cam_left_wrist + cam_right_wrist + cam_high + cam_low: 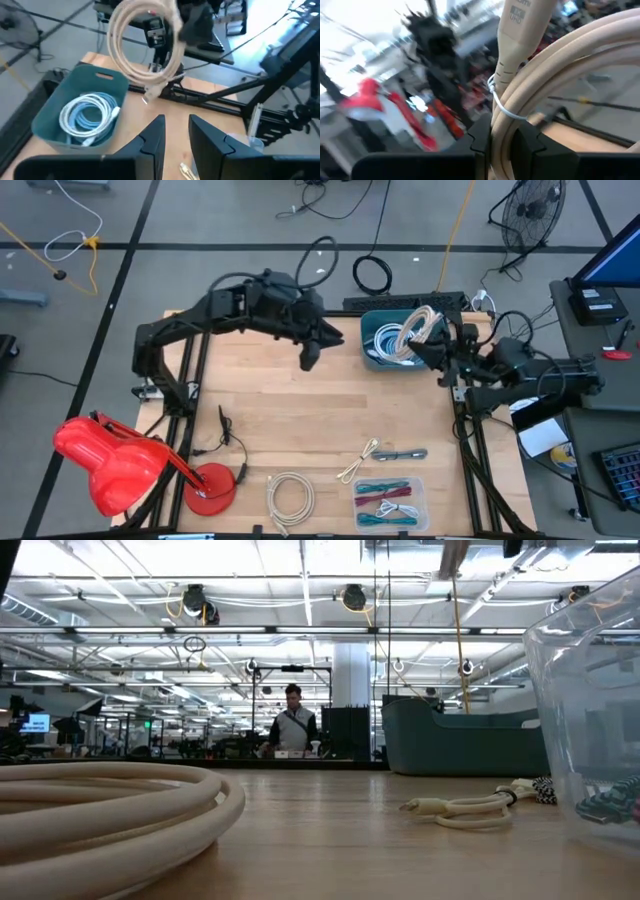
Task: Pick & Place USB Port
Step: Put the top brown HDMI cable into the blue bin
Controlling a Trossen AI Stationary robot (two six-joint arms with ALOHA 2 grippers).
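In the high view the right tool (437, 352) sits at the upper right of the frame, just over the right edge of the teal bin (372, 358), and it is clenched on a coiled cream cable (418, 328). The right wrist view shows this plainly: the two dark fingers (479, 136) pinch the bundle of cream strands, a thin tie wraps the strands, and the cable's plug stands up above the grip. In the left wrist view the same coil hangs in the air beside the bin, one plug dangling toward the worktop (150, 120).

The teal bin holds a coil of light blue cable (90, 115) and rests at the upper middle of the worktop in the high view.

The left tool (310, 358) hovers left of the bin, above bare wood, with nothing between its fingers; the left wrist view shows them released, a clear gap between them.

Along the lower edge of the high view lie another cream coil (290, 495), a small loose cable (365, 460) and a clear tray (390, 502) of coloured cables. A red lamp (110, 465) stands at the lower left.
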